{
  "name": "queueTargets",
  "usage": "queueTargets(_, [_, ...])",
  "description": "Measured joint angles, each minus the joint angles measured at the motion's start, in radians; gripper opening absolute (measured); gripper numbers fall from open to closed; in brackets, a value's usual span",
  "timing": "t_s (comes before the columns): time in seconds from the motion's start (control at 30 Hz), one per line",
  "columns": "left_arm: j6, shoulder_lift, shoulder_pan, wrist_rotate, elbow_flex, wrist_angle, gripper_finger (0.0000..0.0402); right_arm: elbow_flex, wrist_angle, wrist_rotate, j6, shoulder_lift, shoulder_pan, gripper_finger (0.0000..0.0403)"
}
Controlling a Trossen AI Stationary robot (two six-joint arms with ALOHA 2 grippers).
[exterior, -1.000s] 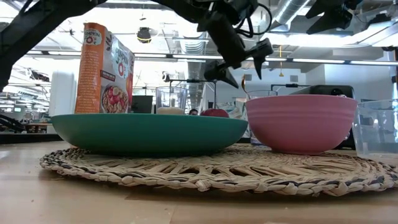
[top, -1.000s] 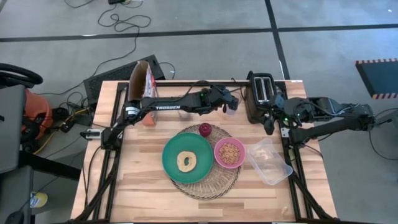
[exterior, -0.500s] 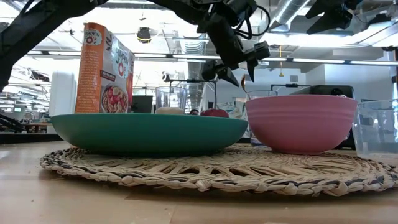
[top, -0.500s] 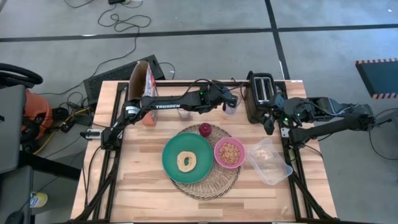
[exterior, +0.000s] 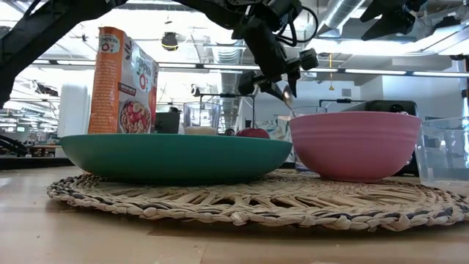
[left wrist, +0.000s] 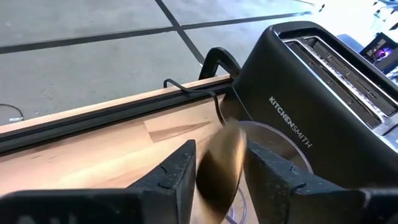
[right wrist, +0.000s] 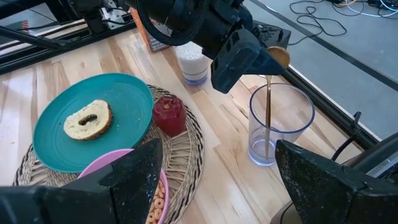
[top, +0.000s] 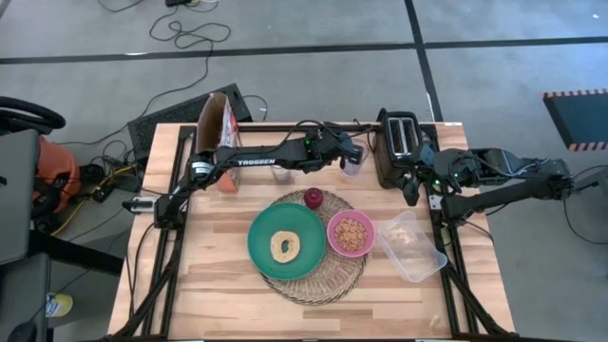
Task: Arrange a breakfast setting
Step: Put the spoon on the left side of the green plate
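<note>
Since a moment ago the left hand [right wrist: 258, 59] has narrowed its two fingers [left wrist: 177, 171] around the bowl end of the gold spoon [right wrist: 269, 93], which stands upright in a clear glass [right wrist: 280, 124] just beside the black toaster [left wrist: 323, 99] marked "KITCHENSMITH"; the left arm [top: 256, 161] carries the word "TROSSEN". Meanwhile the right hand [right wrist: 214, 180] waits wide open and holds nothing, near the toaster at the right edge of the wooden surface [top: 209, 285]. On the round straw mat [top: 328, 275] lie the teal plate [top: 261, 252] with a bagel [top: 283, 246], a pink bowl [top: 351, 233] of cereal rings and a red fruit [top: 313, 198].
</note>
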Motion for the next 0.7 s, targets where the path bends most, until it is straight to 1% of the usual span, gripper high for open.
queueTargets(0.2, [0.010, 0.000, -0.002, 0.008, 0.000, 0.023, 0.0092, 0.000, -0.008, 0.000, 0.000, 0.000, 0.000, 0.0337])
queueTargets(0.5, [0.058, 0.000, -0.002, 0.054, 0.000, 0.108, 0.0055, 0.000, -0.021, 0.000, 0.000, 0.000, 0.000, 0.0337])
queueTargets(0.7, [0.071, 0.000, -0.002, 0.060, 0.000, 0.109, 0.0035, 0.000, -0.036, 0.000, 0.000, 0.000, 0.000, 0.0337])
